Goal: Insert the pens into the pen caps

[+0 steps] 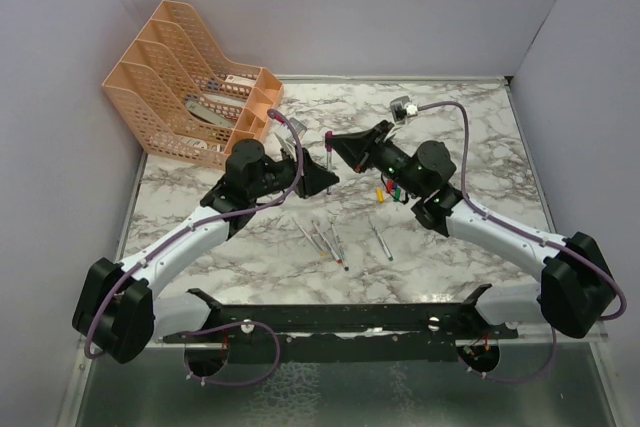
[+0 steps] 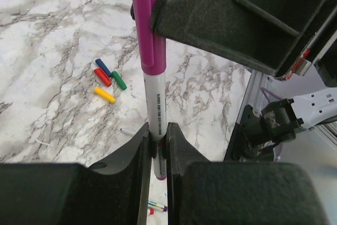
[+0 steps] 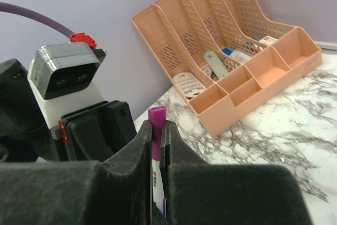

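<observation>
One pen [image 2: 156, 104] stands upright above the table, its pale barrel pinched in my left gripper [image 2: 158, 138], which is shut on it. The purple cap [image 2: 148, 25] sits over the pen's upper end. My right gripper [image 3: 157, 130] is shut on that purple cap [image 3: 157, 117]. From above, both grippers meet at the pen [image 1: 328, 154] in mid-table. Blue [image 2: 103, 67], red [image 2: 102, 77], green [image 2: 119, 80] and yellow [image 2: 104, 95] caps lie together on the marble. Several loose pens [image 1: 325, 237] lie nearer the front, one more [image 1: 380, 239] to their right.
An orange file tray [image 1: 190, 87] with pale objects in its slots stands at the back left, also in the right wrist view [image 3: 253, 72]. Grey walls close in the left, back and right sides. A black rail [image 1: 350, 317] runs along the near edge.
</observation>
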`<move>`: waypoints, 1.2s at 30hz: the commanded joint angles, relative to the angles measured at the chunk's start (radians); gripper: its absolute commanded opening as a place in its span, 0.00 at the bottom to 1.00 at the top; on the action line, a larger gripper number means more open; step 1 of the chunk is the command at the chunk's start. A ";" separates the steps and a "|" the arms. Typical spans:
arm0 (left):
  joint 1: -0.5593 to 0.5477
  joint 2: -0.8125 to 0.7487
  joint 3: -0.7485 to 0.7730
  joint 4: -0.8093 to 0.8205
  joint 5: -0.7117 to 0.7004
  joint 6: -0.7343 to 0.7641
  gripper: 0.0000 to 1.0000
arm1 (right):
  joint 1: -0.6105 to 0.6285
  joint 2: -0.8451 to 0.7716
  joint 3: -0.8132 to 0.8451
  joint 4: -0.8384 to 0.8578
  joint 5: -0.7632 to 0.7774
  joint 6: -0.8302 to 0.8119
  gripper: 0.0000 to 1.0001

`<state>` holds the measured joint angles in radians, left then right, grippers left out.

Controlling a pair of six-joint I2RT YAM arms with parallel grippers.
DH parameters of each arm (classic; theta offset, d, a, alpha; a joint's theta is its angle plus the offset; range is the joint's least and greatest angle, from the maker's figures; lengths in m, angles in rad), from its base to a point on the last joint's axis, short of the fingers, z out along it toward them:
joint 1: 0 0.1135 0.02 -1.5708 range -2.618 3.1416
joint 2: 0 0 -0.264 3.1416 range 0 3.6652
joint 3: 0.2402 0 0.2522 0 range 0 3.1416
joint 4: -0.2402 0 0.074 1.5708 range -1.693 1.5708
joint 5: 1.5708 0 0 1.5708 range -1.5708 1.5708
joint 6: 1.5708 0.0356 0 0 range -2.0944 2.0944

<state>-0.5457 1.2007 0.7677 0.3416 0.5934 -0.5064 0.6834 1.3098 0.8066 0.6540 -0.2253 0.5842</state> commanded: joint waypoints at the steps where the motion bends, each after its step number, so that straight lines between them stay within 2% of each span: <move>1: 0.011 -0.080 0.043 0.151 -0.193 0.043 0.00 | 0.082 -0.001 -0.028 -0.305 0.013 -0.123 0.01; 14: 0.011 -0.105 0.061 0.086 -0.303 0.104 0.00 | 0.164 0.028 -0.026 -0.323 0.098 -0.149 0.01; 21: 0.012 -0.092 0.103 -0.077 -0.389 0.189 0.00 | 0.168 0.035 0.034 -0.346 0.096 -0.182 0.02; 25: 0.011 -0.044 0.099 -0.163 -0.399 0.193 0.00 | 0.168 0.027 0.088 -0.361 0.146 -0.204 0.18; 28: 0.012 -0.013 0.077 -0.211 -0.418 0.177 0.00 | 0.168 0.007 0.125 -0.367 0.199 -0.231 0.23; 32: 0.013 0.043 0.072 -0.296 -0.476 0.160 0.00 | 0.168 -0.031 0.158 -0.386 0.284 -0.270 0.24; 36: 0.029 0.151 0.141 -0.393 -0.498 0.154 0.00 | 0.167 -0.075 0.164 -0.417 0.378 -0.289 0.25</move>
<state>-0.5308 1.2648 0.8394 0.0570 0.1680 -0.3382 0.8516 1.3052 0.9287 0.2836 0.0212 0.3428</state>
